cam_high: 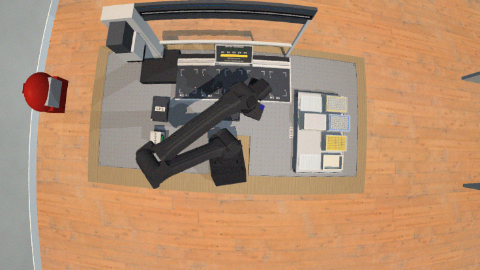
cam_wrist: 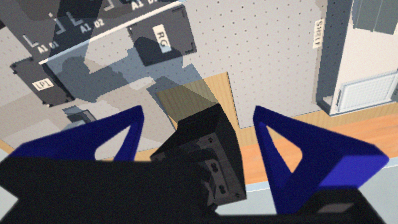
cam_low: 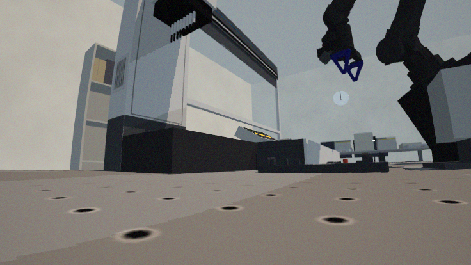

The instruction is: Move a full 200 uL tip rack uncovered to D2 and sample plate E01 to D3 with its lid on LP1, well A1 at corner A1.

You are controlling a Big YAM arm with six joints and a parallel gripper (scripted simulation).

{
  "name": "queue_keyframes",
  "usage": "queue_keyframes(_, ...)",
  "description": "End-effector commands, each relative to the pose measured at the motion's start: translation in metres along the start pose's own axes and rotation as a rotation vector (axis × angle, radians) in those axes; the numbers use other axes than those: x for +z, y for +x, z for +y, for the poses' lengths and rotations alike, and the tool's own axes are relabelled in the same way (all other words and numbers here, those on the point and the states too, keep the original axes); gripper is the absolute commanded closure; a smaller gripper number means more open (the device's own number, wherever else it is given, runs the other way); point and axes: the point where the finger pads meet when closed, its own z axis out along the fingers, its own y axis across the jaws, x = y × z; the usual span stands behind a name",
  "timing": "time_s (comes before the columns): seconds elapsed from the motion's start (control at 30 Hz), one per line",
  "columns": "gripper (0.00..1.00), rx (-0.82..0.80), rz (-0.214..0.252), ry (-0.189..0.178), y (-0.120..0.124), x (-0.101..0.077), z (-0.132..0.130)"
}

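Observation:
My gripper [cam_high: 261, 107] [cam_low: 347, 65] [cam_wrist: 198, 111] is open and empty. It hangs high over the perforated table, between the dark deck [cam_high: 191, 80] [cam_wrist: 75, 27] and the SHELF [cam_high: 308, 142] [cam_wrist: 357, 55]. On the SHELF a yellow-edged rack [cam_high: 336, 104] and a blue-edged rack [cam_high: 338, 122] show grey fields. A third rack [cam_high: 336, 143] shows a yellow plate. White lidded plates [cam_high: 310, 103] [cam_high: 314, 121] [cam_high: 309, 162] lie in the left column; one shows in the wrist view [cam_wrist: 367, 90]. Their labels are too small to read. Lid park LP1 [cam_high: 160, 105] [cam_wrist: 42, 84] is bare. No labware shows on the deck's visible positions.
The regrip nest RG [cam_wrist: 161, 37] lies in front of the deck. The READY key [cam_high: 157, 135] is beside my arm's elbow. A cream item [cam_high: 332, 162] sits at the SHELF's near right. The handler's gantry [cam_high: 224, 43] spans the deck's back.

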Motion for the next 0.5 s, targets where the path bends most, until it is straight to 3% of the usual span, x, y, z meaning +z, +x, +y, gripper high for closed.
queue_keyframes(0.0, 0.0, -0.016, -0.005, 0.008, -0.004, -0.009, -0.013)
queue_keyframes(0.17, 0.0, 0.043, -0.046, 0.039, -0.017, -0.021, -0.039)
queue_keyframes(0.47, 0.0, 0.221, -0.043, 0.047, -0.01, -0.02, -0.09)
